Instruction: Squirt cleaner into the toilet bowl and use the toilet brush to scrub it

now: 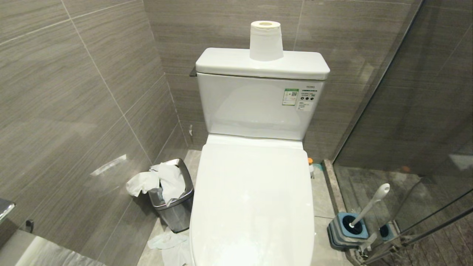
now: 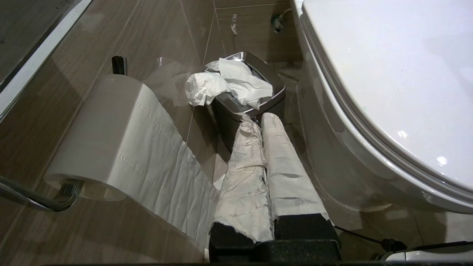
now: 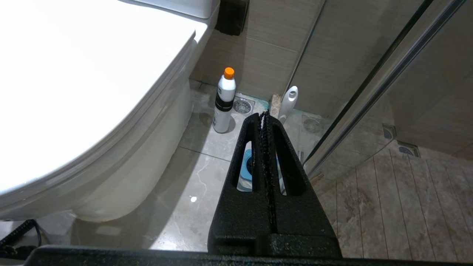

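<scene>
Both arms sit parked outside the head view, so read each one from its own wrist camera. The left gripper [image 2: 264, 118], low centre of its frame, has its paper-wrapped fingers [image 2: 244, 173] pressed together on nothing; the wrapping is crumpled and fibrous, probably added as a cover. The right gripper [image 3: 265, 116], low centre of its frame, is likewise closed and empty, its black ribbed pads meeting along one seam. The toilet bowl [image 1: 255, 207] fills the centre of the head view, a glossy white ceramic body with the smooth oval lid down, so you must judge the bowl unreachable until the lid is raised; no step of the task appears begun. The toilet brush [image 1: 369, 207] stands at the lower right, its slim white handle leaning out of a square blue-grey holder [image 1: 349, 231] set against the glass partition [image 1: 406, 111], within easy reach of the right arm. A white bottle [image 3: 224, 103] with an orange cap stands upright on the floor tile beside the toilet base, upper centre of the right wrist frame; you may take it for the cleaner, though its label cannot be read. A steel bin [image 1: 175, 207], overfilled with crumpled tissue, sits at the lower left.
</scene>
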You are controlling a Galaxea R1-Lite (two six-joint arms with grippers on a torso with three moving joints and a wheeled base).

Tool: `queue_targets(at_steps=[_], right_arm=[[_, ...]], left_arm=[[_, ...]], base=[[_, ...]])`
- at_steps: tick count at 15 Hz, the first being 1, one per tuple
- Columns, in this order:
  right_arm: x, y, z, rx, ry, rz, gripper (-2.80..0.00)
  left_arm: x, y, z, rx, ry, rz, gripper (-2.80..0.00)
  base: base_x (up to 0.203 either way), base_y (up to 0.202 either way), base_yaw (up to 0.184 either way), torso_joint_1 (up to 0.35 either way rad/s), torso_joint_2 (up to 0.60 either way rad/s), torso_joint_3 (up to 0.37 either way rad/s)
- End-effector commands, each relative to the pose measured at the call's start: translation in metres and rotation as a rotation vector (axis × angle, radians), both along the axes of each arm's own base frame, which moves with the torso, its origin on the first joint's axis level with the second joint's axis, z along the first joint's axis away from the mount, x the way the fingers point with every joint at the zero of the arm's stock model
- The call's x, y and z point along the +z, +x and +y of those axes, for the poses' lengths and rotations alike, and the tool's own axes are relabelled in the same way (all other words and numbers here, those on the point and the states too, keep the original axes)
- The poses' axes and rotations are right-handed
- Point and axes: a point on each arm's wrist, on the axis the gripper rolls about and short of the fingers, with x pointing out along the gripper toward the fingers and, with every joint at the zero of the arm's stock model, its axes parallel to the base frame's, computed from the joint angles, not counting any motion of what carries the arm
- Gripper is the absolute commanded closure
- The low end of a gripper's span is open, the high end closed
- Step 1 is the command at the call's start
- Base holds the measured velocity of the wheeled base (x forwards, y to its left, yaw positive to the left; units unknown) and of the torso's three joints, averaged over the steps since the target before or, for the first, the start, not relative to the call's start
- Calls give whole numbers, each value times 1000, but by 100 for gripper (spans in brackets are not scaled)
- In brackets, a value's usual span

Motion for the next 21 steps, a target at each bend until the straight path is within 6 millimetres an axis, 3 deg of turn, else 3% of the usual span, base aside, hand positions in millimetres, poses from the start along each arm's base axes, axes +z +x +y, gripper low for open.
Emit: queue_targets(at_steps=[1, 13, 21], right_arm=[[0, 0, 0, 0, -2, 0, 0], [0, 0, 0, 0, -2, 0, 0], [0, 0, 1, 25, -29, 2, 0]], left_arm=[[0, 0, 0, -1, 1, 1, 0], [0, 0, 0, -1, 1, 1, 0], [0, 0, -1, -32, 104, -8, 0]], base=[[0, 0, 0, 0, 0, 0], [0, 0, 0, 0, 0, 0], [0, 0, 0, 0, 0, 0]])
